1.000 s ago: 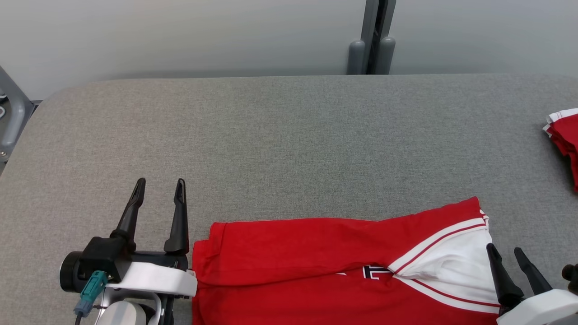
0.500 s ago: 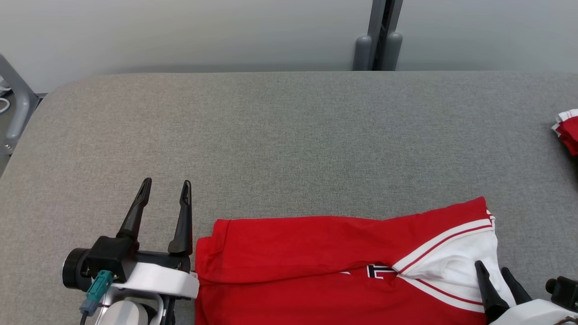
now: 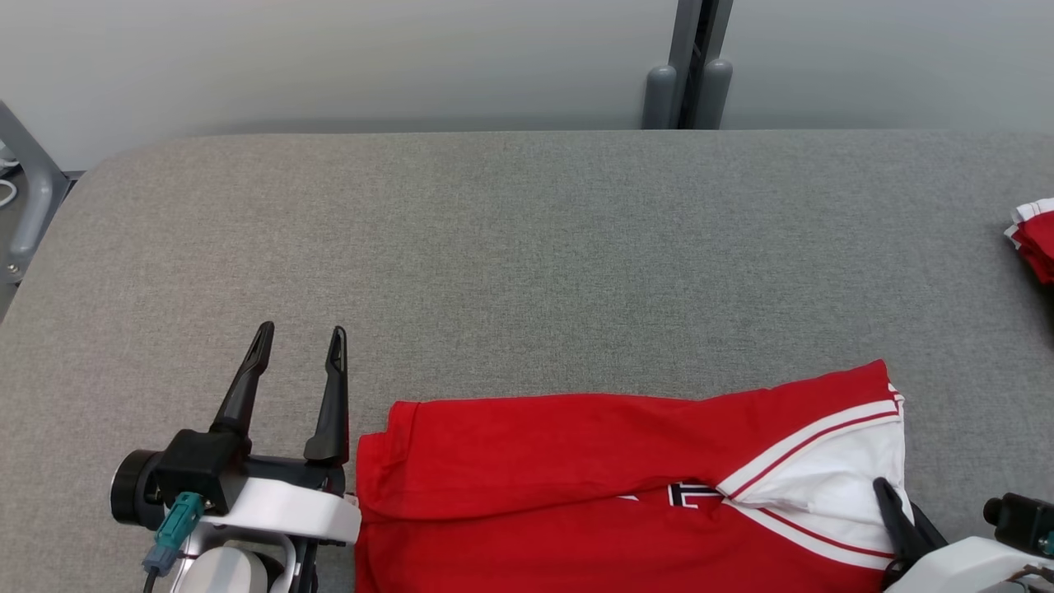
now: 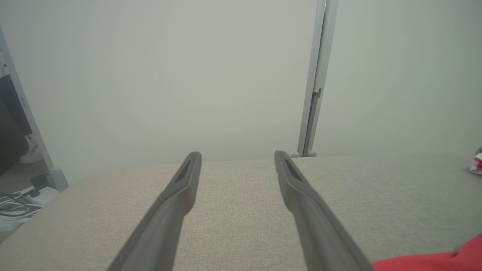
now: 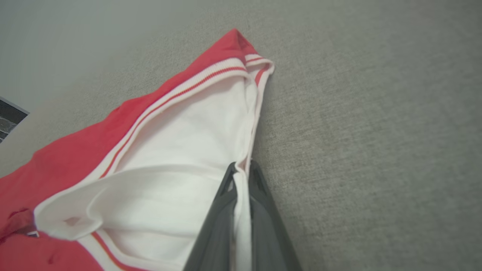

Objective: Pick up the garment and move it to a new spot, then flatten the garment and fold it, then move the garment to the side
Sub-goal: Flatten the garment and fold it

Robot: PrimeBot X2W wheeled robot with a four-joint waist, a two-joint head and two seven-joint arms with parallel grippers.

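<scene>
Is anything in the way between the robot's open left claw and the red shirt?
Nothing visible. The left gripper stands open just beside the garment, with only bare table between them. The right gripper is shut on its white edge.

A red garment (image 3: 576,486) with a white, red-striped panel lies folded along the near edge of the grey table (image 3: 527,247). The left gripper (image 3: 300,333) rests just beside its left edge with its fingers spread apart. At the lower right, the right gripper (image 3: 897,496) has its fingers pinched together on the white panel's right edge, and another red-and-white cloth (image 3: 1033,239) lies at the table's far right.
</scene>
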